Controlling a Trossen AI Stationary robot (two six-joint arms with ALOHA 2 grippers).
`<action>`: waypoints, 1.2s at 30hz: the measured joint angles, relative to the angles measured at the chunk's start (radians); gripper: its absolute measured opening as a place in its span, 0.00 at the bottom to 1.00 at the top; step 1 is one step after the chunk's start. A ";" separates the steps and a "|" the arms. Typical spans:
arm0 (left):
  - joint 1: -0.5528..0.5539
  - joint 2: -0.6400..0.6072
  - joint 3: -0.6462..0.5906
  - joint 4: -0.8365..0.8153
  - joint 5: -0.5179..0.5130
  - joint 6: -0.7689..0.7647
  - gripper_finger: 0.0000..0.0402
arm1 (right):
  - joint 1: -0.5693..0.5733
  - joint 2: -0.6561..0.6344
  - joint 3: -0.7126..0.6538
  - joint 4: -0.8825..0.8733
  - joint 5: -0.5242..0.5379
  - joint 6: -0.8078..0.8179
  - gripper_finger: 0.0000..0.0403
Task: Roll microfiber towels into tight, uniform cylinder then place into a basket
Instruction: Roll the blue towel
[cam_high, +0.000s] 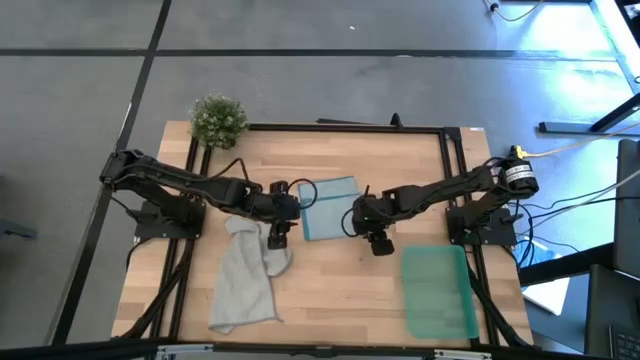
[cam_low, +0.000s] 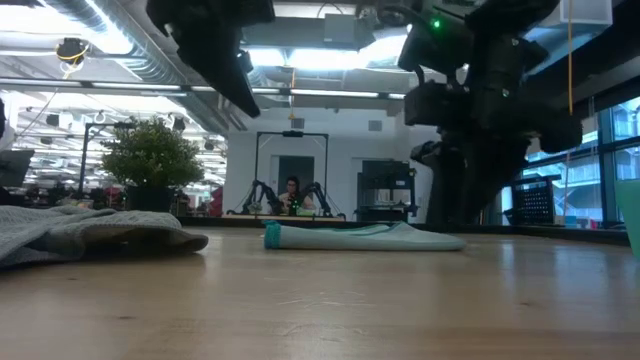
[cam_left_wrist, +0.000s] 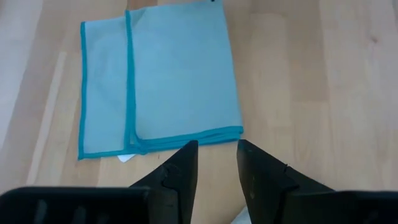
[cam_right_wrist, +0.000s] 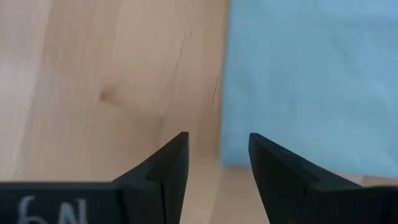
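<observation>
From above, the pale blue towel (cam_high: 329, 207) lies folded flat near the middle of the wooden table (cam_high: 330, 290). The left gripper (cam_high: 283, 203) sits just beside the blue towel's left edge, and the right gripper (cam_high: 358, 216) just beside its right edge, so the 2 arms flank it. The grey towel (cam_high: 247, 275) lies crumpled to the front-left of the blue towel, 1 end under the left arm. The green basket (cam_high: 438, 291) rests well apart from the blue towel, toward the front-right corner. A small plant (cam_high: 217, 119) stands at the back-left corner.

At table height, the blue towel (cam_low: 360, 237) lies low and flat, the grey towel (cam_low: 90, 235) heaped to its left, the plant (cam_low: 152, 160) behind that heap. Both arms hang above.

In the left wrist view, the fingers (cam_left_wrist: 179, 177) are parted with nothing between them, hovering near the teal-hemmed edge of the blue towel (cam_left_wrist: 168, 81).

In the right wrist view, the fingers (cam_right_wrist: 168, 171) stand released, empty, at the blue towel's (cam_right_wrist: 311, 81) edge.
</observation>
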 joint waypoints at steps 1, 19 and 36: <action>-0.006 0.000 0.000 0.001 0.000 0.000 0.27 | 0.000 0.000 -0.007 0.003 0.002 0.000 0.42; -0.050 0.000 0.000 0.104 -0.009 -0.084 0.27 | -0.001 0.001 -0.149 0.168 0.054 -0.075 0.42; -0.050 -0.001 0.000 0.102 -0.009 -0.132 0.27 | -0.001 0.005 -0.180 0.254 0.151 -0.056 0.06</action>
